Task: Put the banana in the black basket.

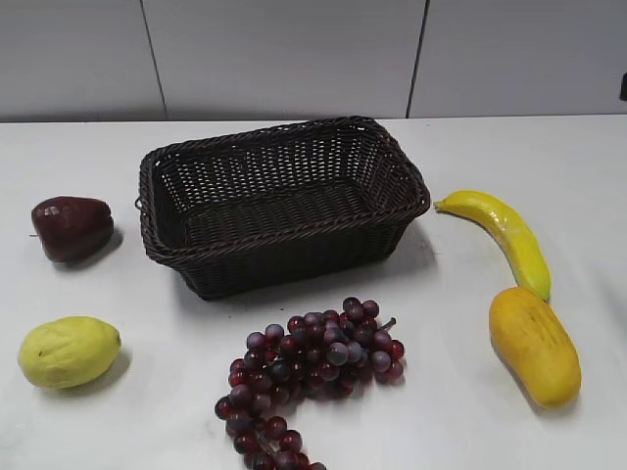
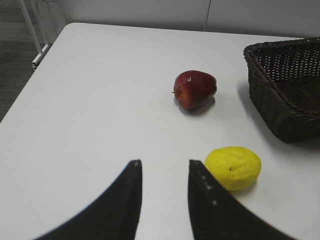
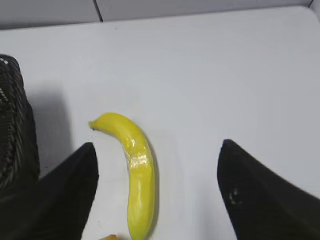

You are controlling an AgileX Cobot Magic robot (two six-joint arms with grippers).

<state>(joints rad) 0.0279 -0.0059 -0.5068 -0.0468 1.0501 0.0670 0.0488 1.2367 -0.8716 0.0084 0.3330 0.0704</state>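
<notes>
Banana (image 1: pixel 507 237) is seen lying on the white table (image 1: pixel 460 411), just right of the black basket (image 1: pixel 284 201) and beyond the mango (image 1: pixel 535 345). Right gripper (image 3: pixel 157 170) is spread wide above it, nothing held. Left gripper (image 2: pixel 164 172) is narrowly parted, empty, near the lemon (image 2: pixel 233 167). Bare tabletop is left at the far right.

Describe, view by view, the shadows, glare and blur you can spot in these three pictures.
Exterior view: soft, even light; the basket casts a faint shadow toward its right, and the mango looks slightly soft. Left wrist view: small highlights on the red fruit; the left gripper fingers are dark, blurred silhouettes. Right wrist view: glare streak on the banana; the right gripper fingers are out of focus.
</notes>
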